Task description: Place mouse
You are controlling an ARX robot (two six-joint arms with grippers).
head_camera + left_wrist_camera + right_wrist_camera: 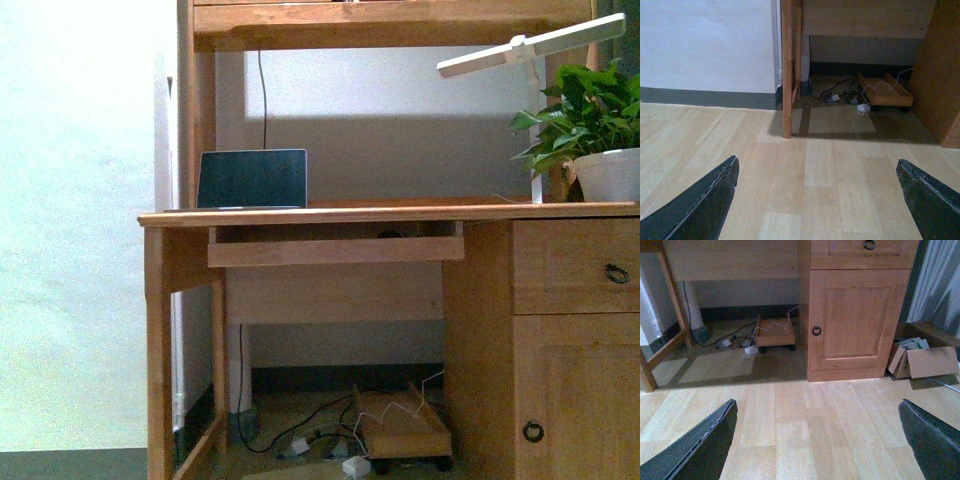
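Observation:
No mouse shows plainly in any view. In the front view a small dark hump [390,234] peeks over the front board of the desk's pull-out tray [335,250]; I cannot tell what it is. My left gripper [816,162] is open and empty, low over the wooden floor in front of the desk's left leg [787,75]. My right gripper [817,403] is open and empty, low over the floor in front of the desk's cabinet door [855,320]. Neither arm shows in the front view.
A laptop [252,178] stands open on the wooden desk top [400,212] at the left. A potted plant [600,150] and a white lamp [530,45] are at the right. A wheeled board [775,335] with cables lies under the desk. A cardboard box [927,362] lies right of the cabinet.

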